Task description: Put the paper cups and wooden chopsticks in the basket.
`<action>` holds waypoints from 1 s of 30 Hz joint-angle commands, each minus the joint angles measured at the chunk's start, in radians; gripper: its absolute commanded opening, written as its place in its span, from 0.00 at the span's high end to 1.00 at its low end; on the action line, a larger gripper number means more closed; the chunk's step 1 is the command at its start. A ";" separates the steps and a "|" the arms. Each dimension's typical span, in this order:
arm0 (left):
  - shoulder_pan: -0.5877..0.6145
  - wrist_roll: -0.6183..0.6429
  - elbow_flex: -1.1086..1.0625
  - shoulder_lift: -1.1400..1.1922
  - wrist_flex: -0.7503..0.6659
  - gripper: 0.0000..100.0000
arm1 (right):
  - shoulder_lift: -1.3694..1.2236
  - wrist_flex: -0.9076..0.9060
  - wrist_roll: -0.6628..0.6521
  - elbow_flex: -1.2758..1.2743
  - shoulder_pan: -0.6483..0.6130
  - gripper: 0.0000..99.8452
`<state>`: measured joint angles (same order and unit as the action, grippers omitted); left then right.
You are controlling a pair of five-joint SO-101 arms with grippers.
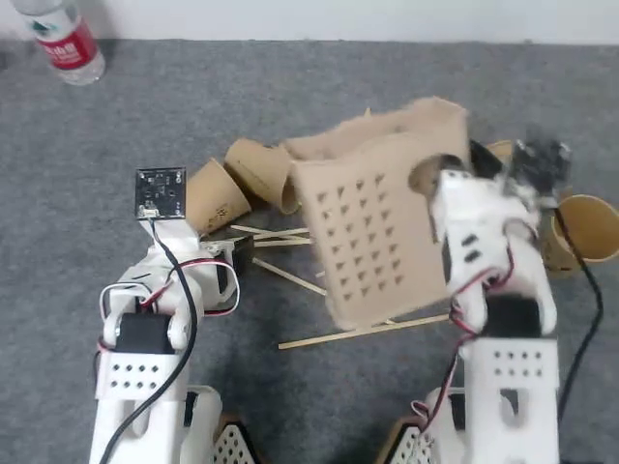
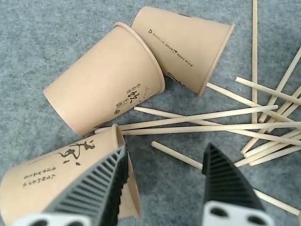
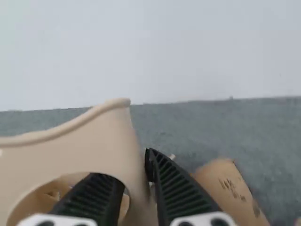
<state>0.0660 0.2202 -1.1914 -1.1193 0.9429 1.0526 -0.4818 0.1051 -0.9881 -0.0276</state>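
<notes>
A: The left end effector (image 2: pixel 166 150) hangs spread above tipped paper cups (image 2: pixel 106 84) and scattered chopsticks (image 2: pixel 211 120) on the bench (image 1: pixel 290 87).
B: Light, crushable (I'd grip a cup's rim, gently). The right end effector (image 3: pixel 129 169) pinches the tilted basket (image 1: pixel 363 232) by its wall.

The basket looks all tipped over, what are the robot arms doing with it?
The right gripper is shut on the rim of the basket, holding it tilted above the grey carpet. The left gripper hangs open just above three paper cups lying on their sides beside scattered wooden chopsticks. None of those are in the basket yet.
</notes>
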 commanded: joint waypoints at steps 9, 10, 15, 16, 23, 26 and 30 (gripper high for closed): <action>0.002 0.012 0.074 -0.017 -0.014 0.75 | 0.783 0.094 -0.094 -0.420 -0.127 0.99; 0.002 0.012 0.108 -0.017 -0.011 0.75 | 0.766 0.105 -0.101 -0.448 -0.127 0.99; -0.060 0.012 0.415 0.061 0.118 0.72 | 0.731 0.127 -0.101 -0.509 -0.111 0.99; -0.084 0.012 0.490 0.107 0.157 0.72 | 0.739 0.125 -0.100 -0.509 -0.105 0.99; -0.141 -0.034 0.955 0.562 0.387 0.72 | 0.763 0.091 -0.097 -0.520 -0.091 0.99; -0.155 -0.037 1.153 0.720 0.486 0.72 | 0.763 0.104 -0.097 -0.534 -0.091 0.99; -0.227 -0.124 1.388 0.896 0.629 0.71 | 0.763 0.122 -0.097 -0.537 -0.094 0.99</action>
<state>-0.0905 0.1818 -0.0621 -0.3736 1.4415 1.7921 -0.3959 0.0146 -1.5451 -0.1274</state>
